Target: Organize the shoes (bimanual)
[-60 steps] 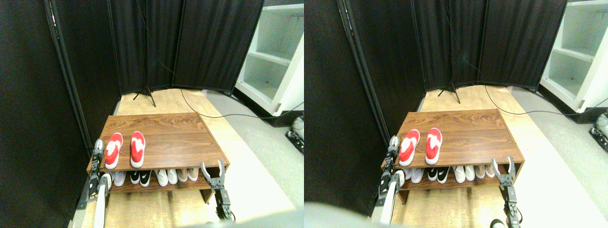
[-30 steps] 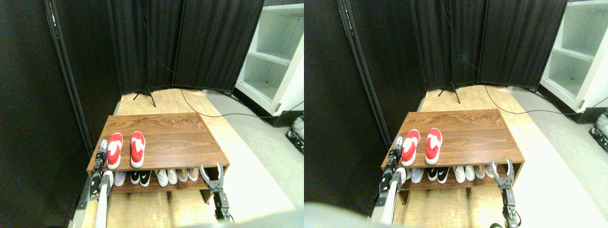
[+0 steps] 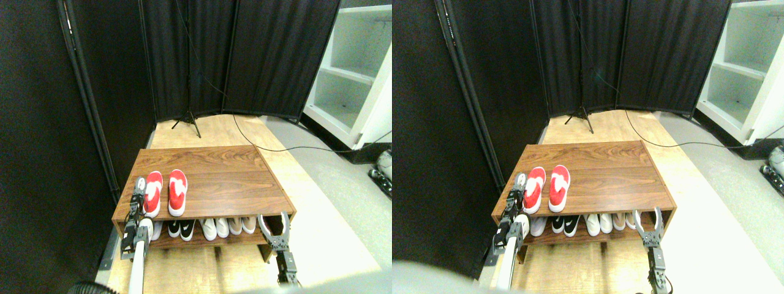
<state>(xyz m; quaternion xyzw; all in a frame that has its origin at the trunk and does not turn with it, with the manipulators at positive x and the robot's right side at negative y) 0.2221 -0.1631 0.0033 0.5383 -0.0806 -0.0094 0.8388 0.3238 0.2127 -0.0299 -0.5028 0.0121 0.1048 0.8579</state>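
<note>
Since a second ago the left claw, grip unclear, has pushed the left shoe rightward at 9 o'clock on the counter, beside its mate; the right claw hangs spread, so tidying looks nearly done.

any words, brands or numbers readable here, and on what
None can be read.
Red shoes on the rack top: white patches only, no lettering visible.
Black-and-white shoes on the lower shelf: a dark side mark, too small to read as a brand.
White shelving unit: no labels visible.
</note>
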